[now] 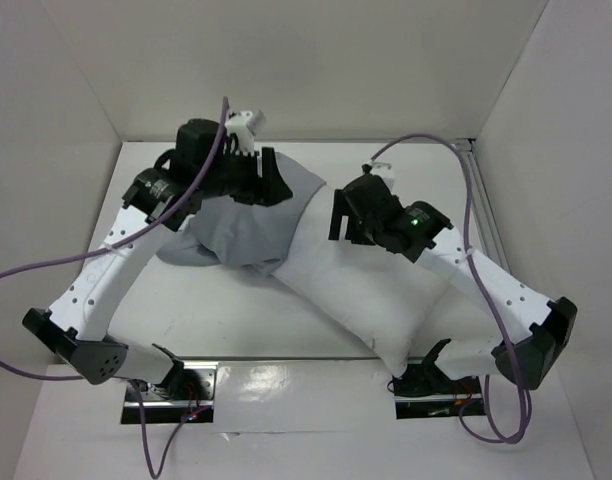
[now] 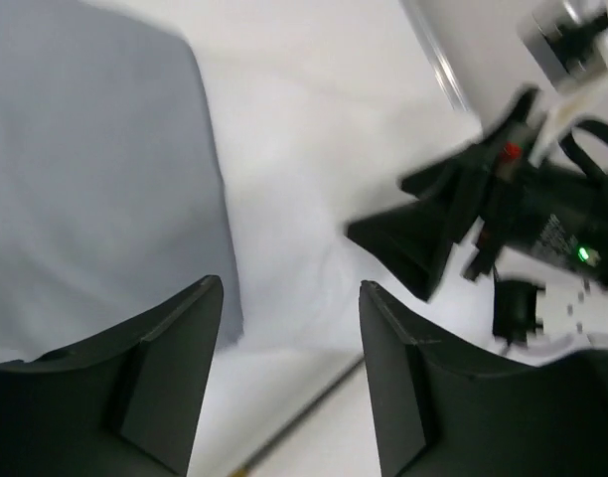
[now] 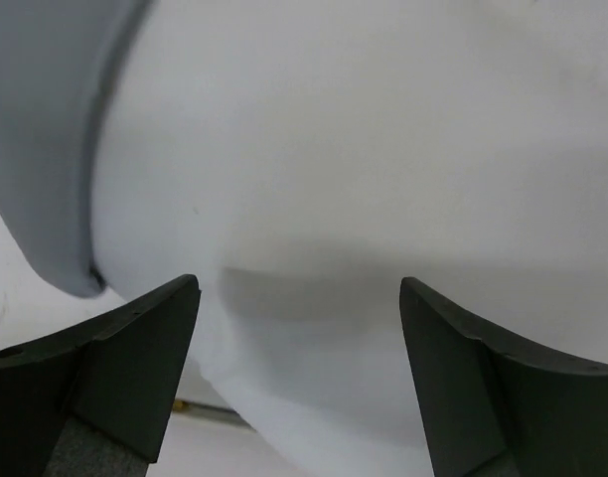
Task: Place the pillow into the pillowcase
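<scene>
The large plump white fabric pillow point(image 1: 356, 290) lies across the white table point(image 1: 186, 315) on a slant. Its long axis runs from far left to near right, and its bare near end points at the base of the right arm. Its far-left end sits inside the thin, wrinkled, medium-grey fabric pillowcase point(image 1: 251, 225). The pillowcase is rumpled around that end, with its open mouth facing near-right, so only part of the pillow is covered. The left gripper point(image 2: 291, 288) hangs above the mouth edge of the pillowcase where grey cloth meets white. Its two dark fingers stand apart with nothing between them. The right gripper point(image 3: 299, 288) is over the bare white part of the pillow, just right of the grey edge. Its jaws are spread wide and empty, and I cannot tell whether the fingertips touch the fabric. The two grippers are near each other over the far middle of the table. A small green light point(image 1: 414, 222) glows on the right arm's wrist. From the left wrist view there is a patch of small print on that same wrist, too blurred to read. Thin purple cables point(image 1: 426, 140) loop from both arms.
</scene>
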`<state>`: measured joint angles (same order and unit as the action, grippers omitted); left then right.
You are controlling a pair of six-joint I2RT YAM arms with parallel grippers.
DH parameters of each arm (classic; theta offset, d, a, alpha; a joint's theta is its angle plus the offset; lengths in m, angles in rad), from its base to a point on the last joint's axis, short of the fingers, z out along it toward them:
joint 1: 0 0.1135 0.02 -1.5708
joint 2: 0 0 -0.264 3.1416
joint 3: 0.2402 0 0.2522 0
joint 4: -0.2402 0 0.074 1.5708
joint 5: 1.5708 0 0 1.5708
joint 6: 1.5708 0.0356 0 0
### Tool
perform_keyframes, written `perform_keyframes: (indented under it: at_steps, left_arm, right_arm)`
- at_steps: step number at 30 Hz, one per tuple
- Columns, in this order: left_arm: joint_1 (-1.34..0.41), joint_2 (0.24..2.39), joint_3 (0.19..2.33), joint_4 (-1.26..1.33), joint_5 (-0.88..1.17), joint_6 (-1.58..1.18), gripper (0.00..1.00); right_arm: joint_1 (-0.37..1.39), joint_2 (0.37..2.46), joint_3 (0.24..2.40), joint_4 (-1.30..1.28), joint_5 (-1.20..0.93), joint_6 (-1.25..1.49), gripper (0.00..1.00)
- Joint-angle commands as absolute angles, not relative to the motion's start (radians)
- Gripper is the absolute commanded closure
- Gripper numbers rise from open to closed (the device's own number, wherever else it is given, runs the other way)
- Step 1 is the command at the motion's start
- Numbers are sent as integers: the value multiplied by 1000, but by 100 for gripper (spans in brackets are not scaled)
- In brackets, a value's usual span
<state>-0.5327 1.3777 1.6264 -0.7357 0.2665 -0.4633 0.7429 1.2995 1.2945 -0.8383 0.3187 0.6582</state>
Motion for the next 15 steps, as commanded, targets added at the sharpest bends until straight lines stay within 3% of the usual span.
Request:
perform_keyframes:
  at_steps: [1,5,11,15]
  left_arm:
    - [-531,1460,1812,-804,69,-396,31]
    - [-552,1722,2009,-804,-52,-377,24]
    - [-612,2034,2407,-903,-256,-335,21]
    - [-632,2100,2415,-844,-299,-287,21]
  right_arm:
    - [733,1273,1490,-1050,599,695,10]
    - [628,1305,1557,-1215,726,801,4]
    - [382,1209,1352,-1163,476,857,0]
    - [125,1053,1134,-1048,220,867,0]
